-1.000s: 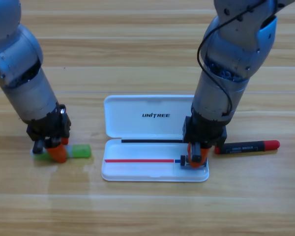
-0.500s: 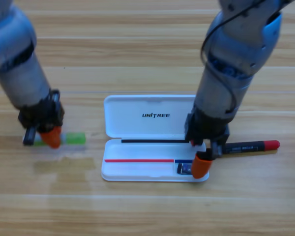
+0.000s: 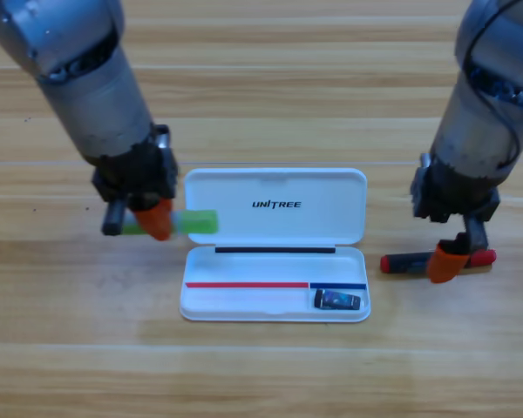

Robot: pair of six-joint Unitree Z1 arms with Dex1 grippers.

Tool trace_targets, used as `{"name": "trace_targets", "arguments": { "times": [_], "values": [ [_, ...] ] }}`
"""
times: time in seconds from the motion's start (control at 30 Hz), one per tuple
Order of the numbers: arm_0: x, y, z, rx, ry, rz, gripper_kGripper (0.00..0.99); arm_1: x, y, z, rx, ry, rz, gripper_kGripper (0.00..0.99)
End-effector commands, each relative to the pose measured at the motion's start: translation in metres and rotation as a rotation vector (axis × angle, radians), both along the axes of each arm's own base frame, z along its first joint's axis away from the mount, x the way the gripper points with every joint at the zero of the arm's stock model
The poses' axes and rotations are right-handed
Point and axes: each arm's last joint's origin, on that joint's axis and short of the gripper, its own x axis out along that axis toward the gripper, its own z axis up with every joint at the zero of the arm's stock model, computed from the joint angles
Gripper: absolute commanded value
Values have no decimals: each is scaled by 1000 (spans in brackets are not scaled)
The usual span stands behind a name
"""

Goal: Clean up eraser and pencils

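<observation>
From above, my left pincer point(image 3: 153, 219), which sat lower left a moment ago, now carries the green pencil point(image 3: 192, 222) pinched beside the white case point(image 3: 275, 205). The eraser point(image 3: 337, 300), released, lies in the case's lower right corner. My right pincer point(image 3: 451, 259) has moved above the black-and-red pencil point(image 3: 410, 261) on the counter point(image 3: 261, 374); its jaws I cannot tell, and it hides the pencil's middle.

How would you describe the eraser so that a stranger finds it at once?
Find the open white case in the middle of the table. In its lower tray, look at the right end, below the lid: the eraser lies there. It is a small dark block with a bluish shine, far shorter than the green pencil or the black-and-red pencil, which both lie outside the case.
</observation>
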Motion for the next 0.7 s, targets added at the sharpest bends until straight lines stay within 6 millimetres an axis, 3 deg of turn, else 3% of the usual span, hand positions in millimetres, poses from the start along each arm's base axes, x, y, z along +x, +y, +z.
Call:
{"name": "trace_targets", "arguments": {
  "times": [0.03, 0.23, 0.53, 0.7],
  "values": [
    [-12, -36, -28, 41, 67, -57, 0, 38, -16, -50, -78, 35, -57, 870],
    [-16, -58, -42, 52, 94, -75, 0, 51, -18, -70, -95, 47, -54, 859],
    [-18, -80, -57, 54, 118, -83, 0, 56, -16, -87, -99, 70, -50, 753],
    [-18, -85, -61, 58, 123, -79, 0, 55, -15, -89, -69, 100, -36, 468]
  ]
}}
